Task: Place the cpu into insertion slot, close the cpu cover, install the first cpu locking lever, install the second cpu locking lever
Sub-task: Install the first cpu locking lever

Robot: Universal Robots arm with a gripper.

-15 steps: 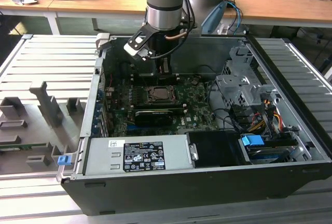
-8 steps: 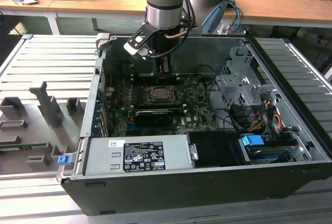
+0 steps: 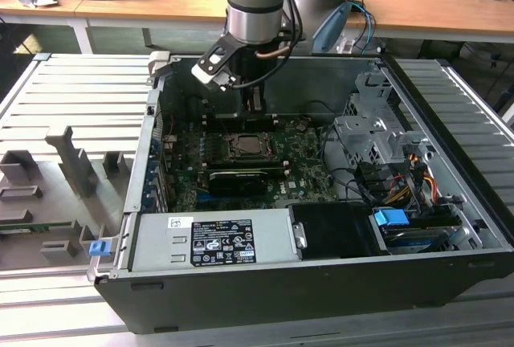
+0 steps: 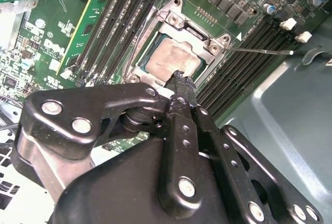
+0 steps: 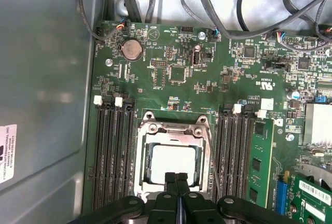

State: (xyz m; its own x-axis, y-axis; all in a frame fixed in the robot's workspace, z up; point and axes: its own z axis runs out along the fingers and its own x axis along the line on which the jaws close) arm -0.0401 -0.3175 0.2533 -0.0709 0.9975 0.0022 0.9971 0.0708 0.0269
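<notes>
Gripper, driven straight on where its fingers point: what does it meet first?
Probably the rim of the cpu cover, right where it borders the cpu. The gripper, fingers shut, aims at that edge. Its height above it is unclear.

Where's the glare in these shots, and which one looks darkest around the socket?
First wrist view: the cpu glares almost white. Second wrist view: its top is evenly lit, dull grey-tan. Exterior view: the motherboard sits in shade inside the case.
</notes>
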